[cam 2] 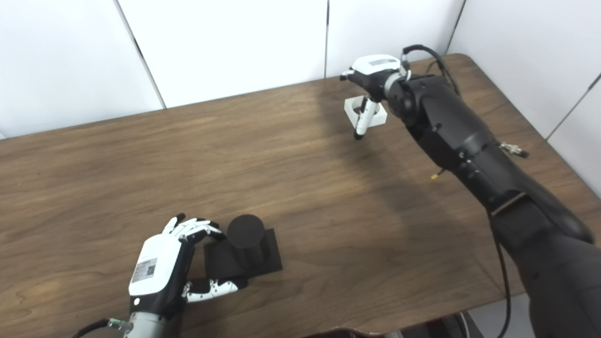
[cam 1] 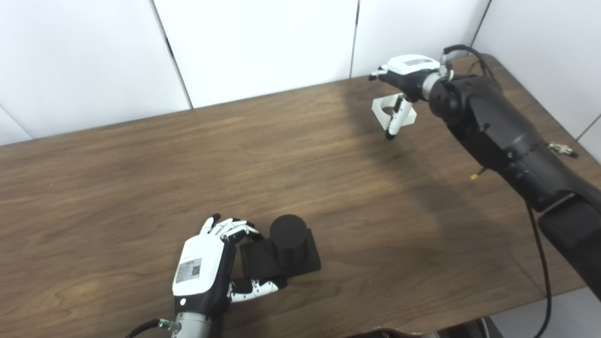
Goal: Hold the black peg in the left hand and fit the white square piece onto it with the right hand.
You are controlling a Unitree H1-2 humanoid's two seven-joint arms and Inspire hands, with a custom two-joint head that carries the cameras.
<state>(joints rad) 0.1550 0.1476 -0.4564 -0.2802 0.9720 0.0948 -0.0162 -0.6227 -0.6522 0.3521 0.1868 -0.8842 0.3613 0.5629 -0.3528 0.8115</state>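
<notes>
The black peg (cam 1: 288, 237) is a short round post standing on a square black base (cam 1: 260, 263), near the table's front edge. My left hand (cam 1: 206, 267) is closed on the base's left side, fingers on its far corner and thumb on its near edge. The white square piece (cam 1: 407, 116) with a round hole lies at the far right of the table. My right hand (cam 1: 408, 70) hovers just above it, fingers spread. Its thumb (cam 1: 394, 123) hangs down in front of the piece and hides part of it. The hand is not closed on the piece.
The brown wooden table (cam 1: 141, 188) ends at white wall panels behind. My black right arm (cam 1: 507, 136) crosses the table's right side, with a cable (cam 1: 540, 263) trailing to the front edge. A small metal connector (cam 1: 561, 149) sticks out from the arm.
</notes>
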